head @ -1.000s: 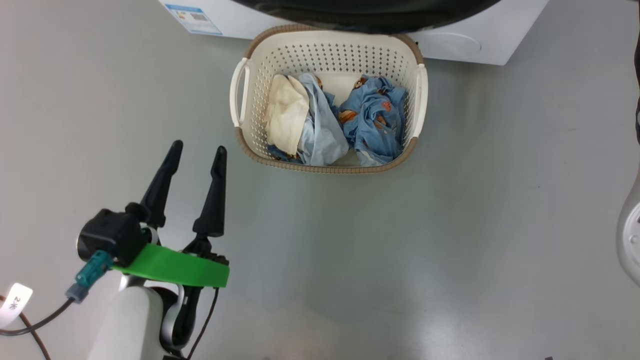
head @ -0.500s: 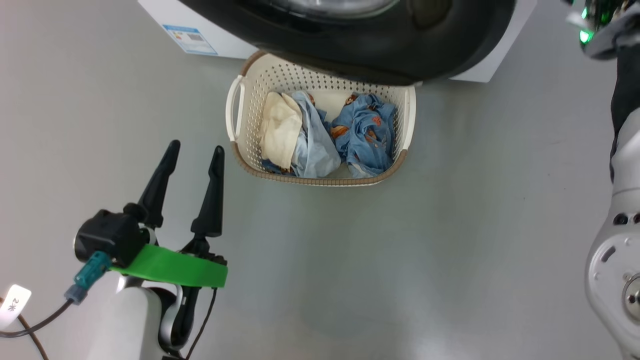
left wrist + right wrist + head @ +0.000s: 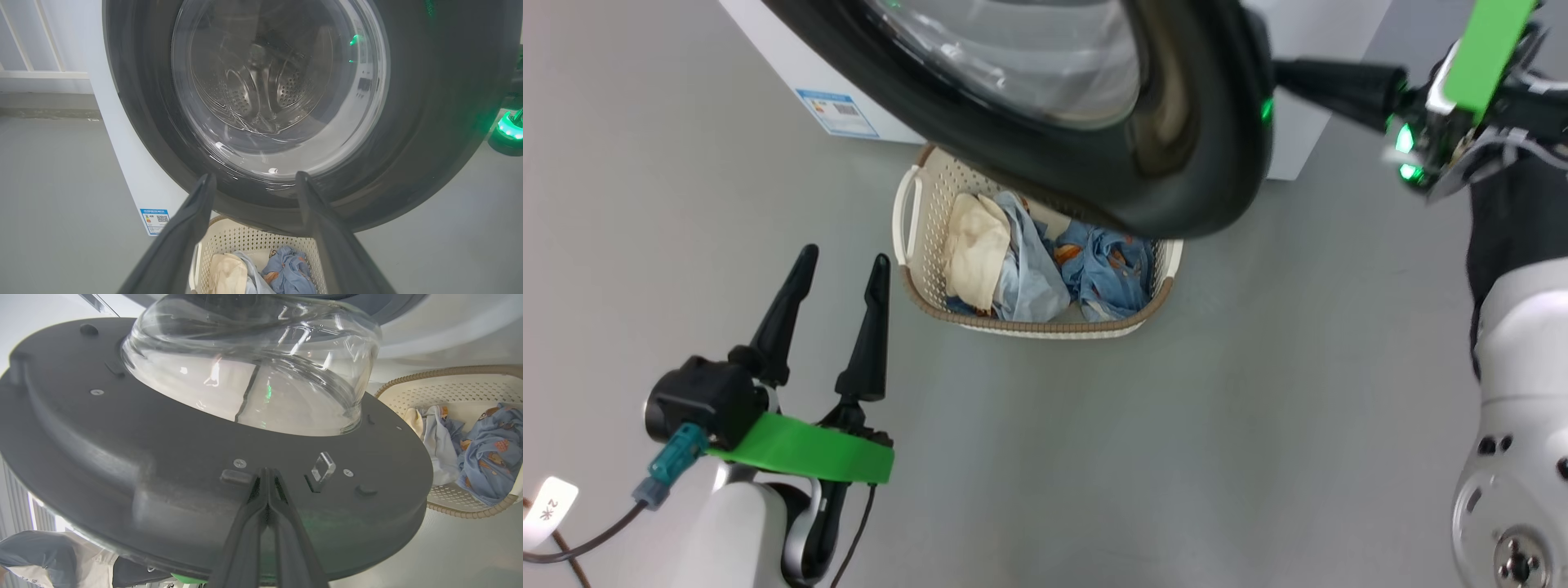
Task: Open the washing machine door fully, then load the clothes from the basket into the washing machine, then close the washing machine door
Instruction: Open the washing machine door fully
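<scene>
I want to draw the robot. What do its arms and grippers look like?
White arms. The left gripper and right gripper each have two long pointed black fingers and a green band. By the left: teal plug, dark cable, white tag.

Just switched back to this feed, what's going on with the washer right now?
The right pincer, shut, rests its fingertips against the inner face of the large round black-rimmed glass washing machine door, which stands partly open above the back of the small cream perforated plastic basket. The soft cream and blue clothes lie in that basket, none loaded yet. The left pincer hovers open over the grey floor, left of the basket, facing the big white washing machine.
</scene>
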{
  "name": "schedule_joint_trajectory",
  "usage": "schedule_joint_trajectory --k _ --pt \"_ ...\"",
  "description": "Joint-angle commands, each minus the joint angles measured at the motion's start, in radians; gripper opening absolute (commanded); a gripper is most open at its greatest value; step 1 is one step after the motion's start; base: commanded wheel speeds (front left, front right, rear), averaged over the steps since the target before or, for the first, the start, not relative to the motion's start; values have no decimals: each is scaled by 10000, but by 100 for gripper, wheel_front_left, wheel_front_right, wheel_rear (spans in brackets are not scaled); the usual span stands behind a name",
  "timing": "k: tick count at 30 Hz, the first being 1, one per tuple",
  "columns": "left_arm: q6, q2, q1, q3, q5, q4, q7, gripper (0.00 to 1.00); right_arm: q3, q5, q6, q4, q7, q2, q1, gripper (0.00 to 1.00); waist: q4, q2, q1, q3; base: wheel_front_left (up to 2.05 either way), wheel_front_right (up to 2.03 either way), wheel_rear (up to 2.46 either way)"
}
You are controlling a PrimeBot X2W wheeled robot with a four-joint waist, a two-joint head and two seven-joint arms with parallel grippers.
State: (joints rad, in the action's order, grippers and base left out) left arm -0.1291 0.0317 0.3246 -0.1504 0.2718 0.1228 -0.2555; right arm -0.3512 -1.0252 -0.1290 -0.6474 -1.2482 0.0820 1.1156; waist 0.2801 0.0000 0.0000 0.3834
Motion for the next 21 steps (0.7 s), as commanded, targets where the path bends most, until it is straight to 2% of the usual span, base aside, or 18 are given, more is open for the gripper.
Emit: schedule_joint_trajectory --k 1,6,13,14,21 --pt "-15 309 -152 298 -68 -265 -63 100 529 -432 -17 433 -260 -316 -263 0 -18 0 0 -215 0 0 0" --pt "-15 385 -325 241 -79 -264 -63 100 1617 -1395 -17 974 -371 -316 -1172 0 19 0 0 -480 0 0 0" --pt "-15 442 -543 204 -91 -225 -63 100 3305 -2650 -17 1730 11 -317 -2315 0 99 0 0 -757 0 0 0" --pt "-15 442 -543 204 -91 -225 -63 100 3305 -2650 -17 1730 11 -317 -2315 0 99 0 0 -757 0 0 0" --pt "-15 424 -574 242 -85 -152 -63 100 4899 -3603 -17 2125 904 -317 -2914 0 152 0 0 -839 0 0 0"
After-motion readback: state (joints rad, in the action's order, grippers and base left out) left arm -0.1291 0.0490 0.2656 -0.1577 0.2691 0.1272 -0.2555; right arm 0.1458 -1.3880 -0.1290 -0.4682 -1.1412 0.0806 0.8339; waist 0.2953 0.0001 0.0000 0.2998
